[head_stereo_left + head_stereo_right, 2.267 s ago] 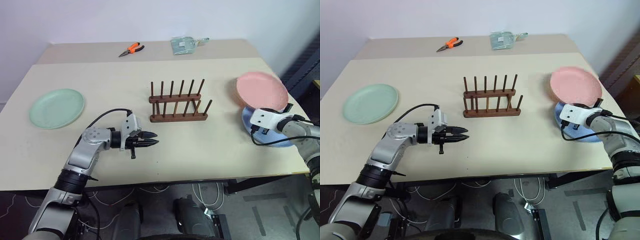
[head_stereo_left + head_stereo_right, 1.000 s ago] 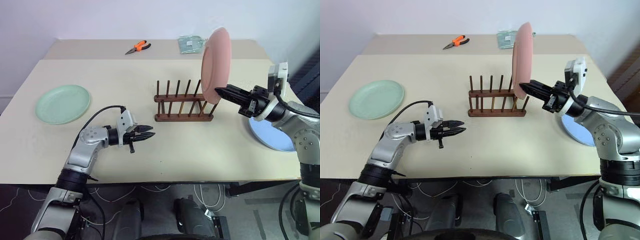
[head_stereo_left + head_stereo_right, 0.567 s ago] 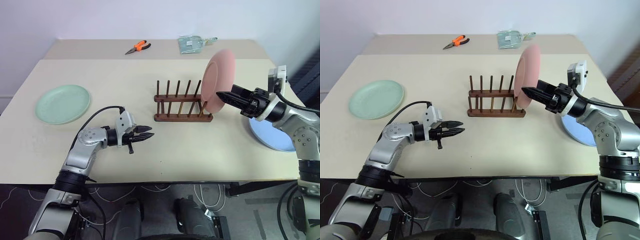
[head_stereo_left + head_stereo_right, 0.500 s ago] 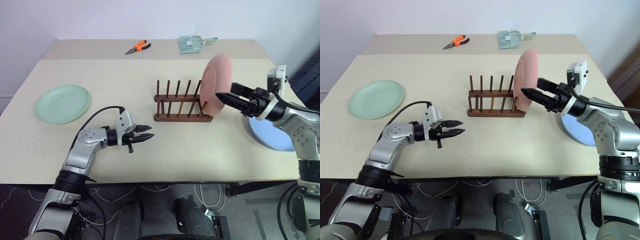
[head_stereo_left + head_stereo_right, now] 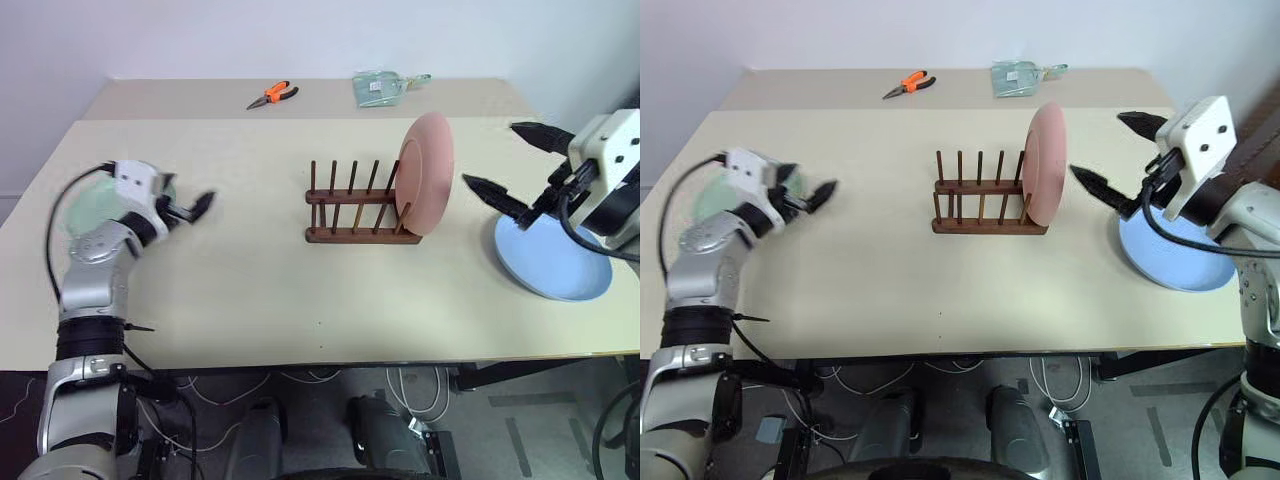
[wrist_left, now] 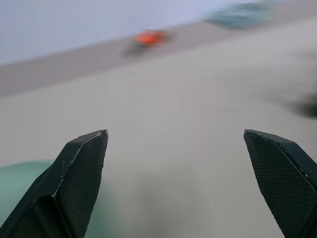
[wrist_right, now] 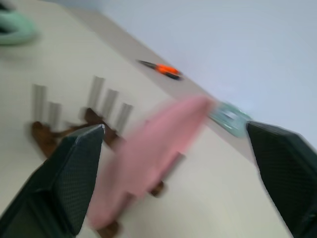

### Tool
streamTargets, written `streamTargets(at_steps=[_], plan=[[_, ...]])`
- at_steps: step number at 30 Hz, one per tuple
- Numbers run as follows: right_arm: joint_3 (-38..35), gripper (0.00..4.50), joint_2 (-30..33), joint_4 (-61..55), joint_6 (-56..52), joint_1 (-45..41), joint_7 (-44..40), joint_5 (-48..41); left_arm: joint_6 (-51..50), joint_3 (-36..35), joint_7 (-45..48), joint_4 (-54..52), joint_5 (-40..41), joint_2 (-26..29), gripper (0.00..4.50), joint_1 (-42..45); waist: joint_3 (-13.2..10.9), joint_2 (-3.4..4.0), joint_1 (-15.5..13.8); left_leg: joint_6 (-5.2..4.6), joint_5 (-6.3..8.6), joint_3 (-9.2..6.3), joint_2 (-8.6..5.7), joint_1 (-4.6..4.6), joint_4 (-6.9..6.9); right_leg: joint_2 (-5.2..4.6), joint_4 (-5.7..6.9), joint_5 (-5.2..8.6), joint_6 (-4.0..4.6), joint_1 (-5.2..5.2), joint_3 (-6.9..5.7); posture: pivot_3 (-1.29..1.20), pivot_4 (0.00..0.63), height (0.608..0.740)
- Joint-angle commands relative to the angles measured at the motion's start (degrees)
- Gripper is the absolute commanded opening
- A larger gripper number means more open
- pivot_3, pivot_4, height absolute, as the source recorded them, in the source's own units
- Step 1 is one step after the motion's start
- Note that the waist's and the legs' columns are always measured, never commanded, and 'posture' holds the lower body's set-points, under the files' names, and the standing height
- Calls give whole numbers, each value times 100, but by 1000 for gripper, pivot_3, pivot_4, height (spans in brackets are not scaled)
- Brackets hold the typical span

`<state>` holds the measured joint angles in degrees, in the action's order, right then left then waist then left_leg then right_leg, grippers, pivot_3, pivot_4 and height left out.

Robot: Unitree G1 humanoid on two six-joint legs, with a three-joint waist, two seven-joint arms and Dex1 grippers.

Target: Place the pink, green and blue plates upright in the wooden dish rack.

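I see the salmon-pink round plate [image 5: 426, 172] standing upright at the right end of the dark wooden peg rack [image 5: 360, 205], my right gripper [image 5: 505, 160] just beside it, jaws wide apart and empty. My left gripper [image 6: 178, 183], jaws spread, hovers at the mint-green plate [image 5: 78, 203] lying flat; I judge gripping its rim comes next, while the light-blue plate [image 5: 553, 262] waits flat at right.

The robot's left arm is reaching out toward the far left side of the counter [image 5: 250, 270], bent at the elbow, with its left gripper [image 5: 188, 208] pointing roughly level and its two black fingers [image 6: 74, 183] standing wide apart, gripping nothing. The right arm is lifting above the counter's right side, its white wrist housing tilted, and the right gripper [image 5: 512, 160] is pointing toward the left. Its two black fingers [image 5: 495, 197] are also spreading wide, one higher than the other, with nothing between them.
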<state>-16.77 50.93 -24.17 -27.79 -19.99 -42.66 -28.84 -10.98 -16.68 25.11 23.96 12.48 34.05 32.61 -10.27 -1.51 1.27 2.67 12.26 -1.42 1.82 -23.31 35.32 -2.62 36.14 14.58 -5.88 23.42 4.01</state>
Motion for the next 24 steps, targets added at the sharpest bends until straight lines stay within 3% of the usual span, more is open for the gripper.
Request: streamTargets(at_steps=[1,9,14,17,24], plan=[[716,4423,-149,-835,-109,-116,230,203,-19,-766,-1261,446,-74,236,4500,267,0,-6,0,0,0,0,0,-1,0,0,-1,0,0,0,0,0,150,732],[2639,4423,-1269,-1157,-53,-502,412,767,-640,-1555,-2592,321,205,-5,4500,-89,6,-32,-62,3,-1,-1,-2,-8,3,-6,-4,-3,-4,0,-6,0,150,732],[3005,4423,-1747,-998,74,-419,462,1027,-1814,-2094,-2914,-165,995,-496,4500,-372,10,-45,-62,4,-1,-9,-3,-9,5,-7,-1,-4,-4,-1,-13,0,150,732],[3016,4500,-1800,-922,171,-359,441,1143,-2271,-2438,-3127,-314,1459,-710,3603,-323,10,-61,-53,5,-1,-16,-3,-9,9,-6,0,-4,-4,-5,-21,0,150,732],[2918,4500,-1806,-818,374,-298,522,1466,-2471,-2715,-3235,-261,1961,-788,45,-59,11,-61,-45,5,-1,-18,-3,-4,8,-5,0,-5,-3,-8,-24,0,150,732]])
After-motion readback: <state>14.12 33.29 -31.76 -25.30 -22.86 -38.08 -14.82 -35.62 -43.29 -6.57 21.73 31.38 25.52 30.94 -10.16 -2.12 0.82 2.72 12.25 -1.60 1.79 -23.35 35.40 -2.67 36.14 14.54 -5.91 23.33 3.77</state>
